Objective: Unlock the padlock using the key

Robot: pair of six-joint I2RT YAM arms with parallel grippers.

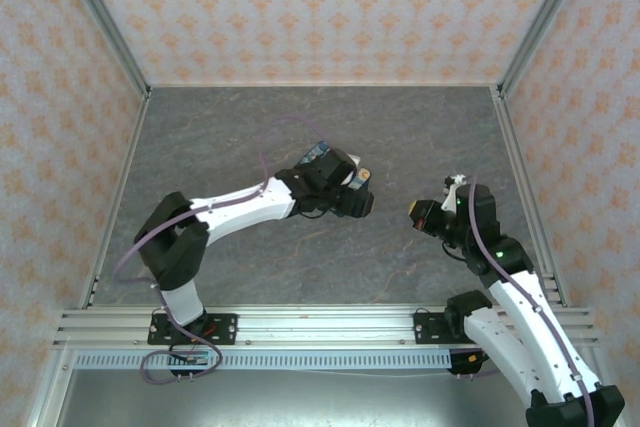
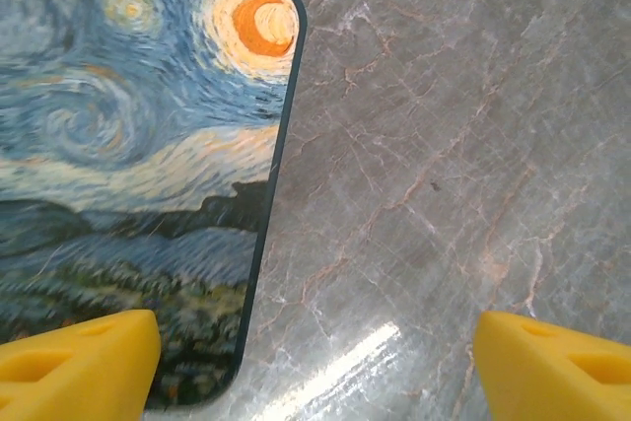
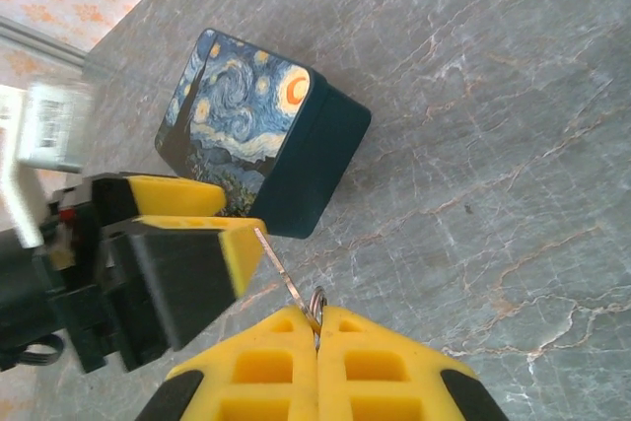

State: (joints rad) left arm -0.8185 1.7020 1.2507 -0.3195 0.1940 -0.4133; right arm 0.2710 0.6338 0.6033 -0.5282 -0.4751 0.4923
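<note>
My right gripper (image 3: 317,327) is shut on the key (image 3: 281,268), a thin metal blade with a small ring (image 3: 317,301) at the pads. The blade points up and left, and its tip reaches one yellow finger of the left gripper (image 3: 222,248). My left gripper (image 2: 315,352) hangs open over the table beside a blue-and-yellow starry-night tin (image 2: 128,145), with one fingertip (image 2: 79,367) over the tin's corner. Nothing sits between its fingers. From above, the left gripper (image 1: 355,192) is mid-table and the right gripper (image 1: 417,213) faces it from the right. The padlock is out of view.
The tin (image 1: 315,154) lies on the grey marble table (image 1: 250,127), partly under the left arm's wrist. Patterned walls enclose the table on three sides. An aluminium rail (image 1: 320,322) runs along the near edge.
</note>
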